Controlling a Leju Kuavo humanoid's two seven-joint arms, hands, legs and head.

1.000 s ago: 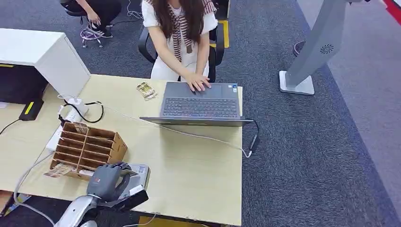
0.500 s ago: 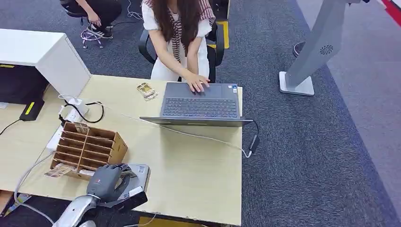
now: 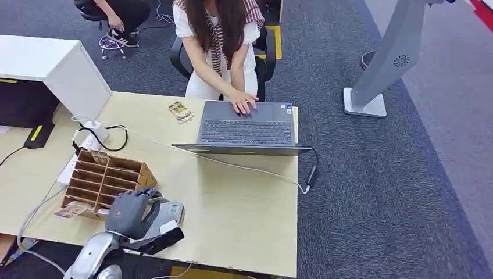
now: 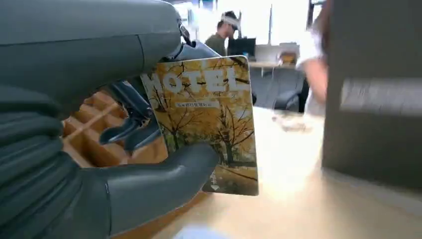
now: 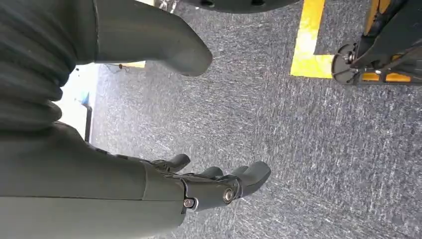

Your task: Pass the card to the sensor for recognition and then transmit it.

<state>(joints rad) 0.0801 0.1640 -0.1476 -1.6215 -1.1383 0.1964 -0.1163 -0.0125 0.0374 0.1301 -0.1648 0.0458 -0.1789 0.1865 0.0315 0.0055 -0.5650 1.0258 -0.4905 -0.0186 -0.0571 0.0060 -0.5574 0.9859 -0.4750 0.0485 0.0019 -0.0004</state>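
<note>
My left hand (image 3: 129, 213) hovers at the near left of the desk, over a grey sensor box (image 3: 172, 211) beside the cardboard organiser. The left wrist view shows that hand (image 4: 94, 149) pinching a yellow hotel card (image 4: 209, 119) with autumn trees between thumb and fingers, the card standing upright. My right hand (image 5: 199, 184) hangs beside my body over the carpet, fingers apart and holding nothing.
A cardboard organiser (image 3: 107, 177) with several slots stands left of the sensor. An open laptop (image 3: 247, 129) sits at the right end of the desk, a person's hand (image 3: 243, 103) on it. A second card (image 3: 180, 111) lies near the far edge. Cables (image 3: 110, 136) run along the left. A grey stand (image 3: 381, 64) rises at right.
My left hand has lifted slightly and shifted away from the desk's near edge, toward the organiser, with the card still in it. The person leans a little closer to the laptop.
</note>
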